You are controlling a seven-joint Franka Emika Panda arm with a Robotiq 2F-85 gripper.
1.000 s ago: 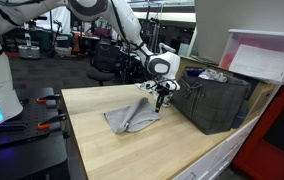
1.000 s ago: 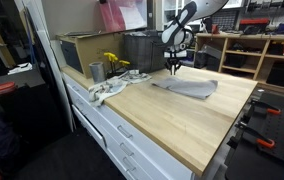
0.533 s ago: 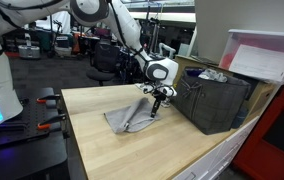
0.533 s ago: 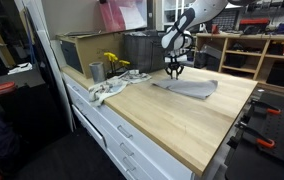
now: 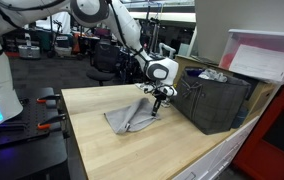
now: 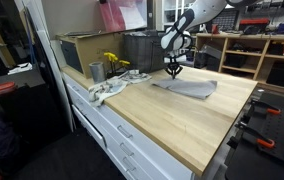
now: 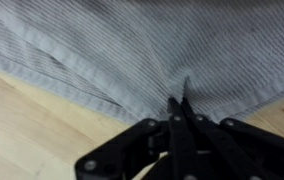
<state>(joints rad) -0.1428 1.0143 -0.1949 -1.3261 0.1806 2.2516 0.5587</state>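
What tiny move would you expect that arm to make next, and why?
Probably a short lift straight up. In the wrist view the tool looks shut on a pinched ridge of the grey cloth, whose rest lies on the wooden table; lifting would test the grip.

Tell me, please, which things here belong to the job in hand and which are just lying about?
In the job: the hand, pinched shut on the grey striped cloth.
Lying about: dark crate, metal cup, white rag, all on the wooden worktop.
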